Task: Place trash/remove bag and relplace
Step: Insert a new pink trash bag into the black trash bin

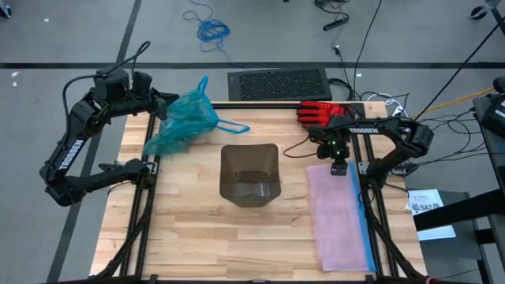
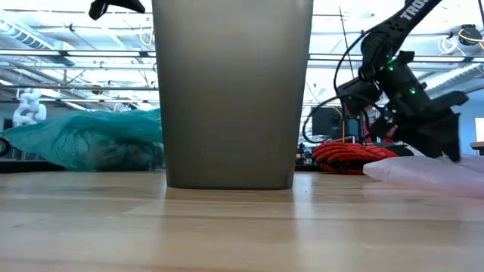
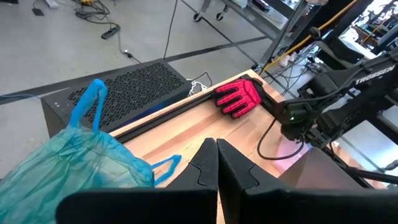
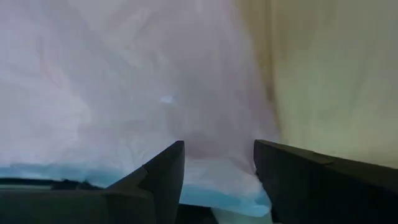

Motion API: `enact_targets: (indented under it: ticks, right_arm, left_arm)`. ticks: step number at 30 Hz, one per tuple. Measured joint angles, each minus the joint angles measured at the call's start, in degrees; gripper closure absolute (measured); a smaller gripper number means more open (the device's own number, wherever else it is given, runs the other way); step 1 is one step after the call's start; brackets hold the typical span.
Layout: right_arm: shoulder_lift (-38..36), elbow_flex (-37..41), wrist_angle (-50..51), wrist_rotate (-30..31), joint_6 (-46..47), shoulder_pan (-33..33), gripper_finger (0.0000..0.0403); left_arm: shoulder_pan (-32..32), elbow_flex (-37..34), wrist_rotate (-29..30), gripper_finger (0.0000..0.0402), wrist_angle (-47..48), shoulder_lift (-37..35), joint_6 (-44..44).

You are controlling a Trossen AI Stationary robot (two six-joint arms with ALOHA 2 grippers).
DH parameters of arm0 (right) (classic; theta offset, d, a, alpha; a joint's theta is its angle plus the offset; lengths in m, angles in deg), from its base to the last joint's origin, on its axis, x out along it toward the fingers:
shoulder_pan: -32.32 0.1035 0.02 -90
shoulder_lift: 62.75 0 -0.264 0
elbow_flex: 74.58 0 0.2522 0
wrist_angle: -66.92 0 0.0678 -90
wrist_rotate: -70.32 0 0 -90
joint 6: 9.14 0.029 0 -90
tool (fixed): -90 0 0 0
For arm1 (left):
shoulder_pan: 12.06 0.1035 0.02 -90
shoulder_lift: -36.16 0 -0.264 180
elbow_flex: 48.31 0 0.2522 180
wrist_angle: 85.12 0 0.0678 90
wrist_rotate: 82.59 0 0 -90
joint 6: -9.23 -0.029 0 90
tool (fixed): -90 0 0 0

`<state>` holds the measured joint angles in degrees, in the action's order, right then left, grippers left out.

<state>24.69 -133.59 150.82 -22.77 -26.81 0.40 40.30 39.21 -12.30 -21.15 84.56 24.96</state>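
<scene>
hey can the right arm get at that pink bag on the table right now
Probably yes. The right claw hangs open just above the far end of the pink bag, with nothing between them. The bin stands off to the side, and the red glove lies behind the arm, so neither blocks it.

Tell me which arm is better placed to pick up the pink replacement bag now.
Right. The right gripper hangs open directly over the far end of the pink bag. The left gripper is shut, across the table by the teal bag, with the bin between.
</scene>
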Motion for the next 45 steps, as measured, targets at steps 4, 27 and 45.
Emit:
enact_targets:
  ticks: [4, 27, 45]
  right_arm:
    - [0.02, 1.34, 2.32, -1.64, -0.10, 0.00, 0.0224]
    - [0.04, -29.45, 15.29, -19.69, 1.98, 0.86, 0.0403]
    - [0.03, -55.90, 5.51, -22.56, 27.94, -1.29, 0.0403]
  left_arm:
    - [0.00, -0.01, -0.05, 0.0402, 0.00, 0.00, 0.04]
    - [0.00, 0.00, -0.15, 0.0402, -0.04, 0.00, -0.17]
    - [0.00, 0.00, -0.18, 0.0402, -0.14, 0.00, -1.57]
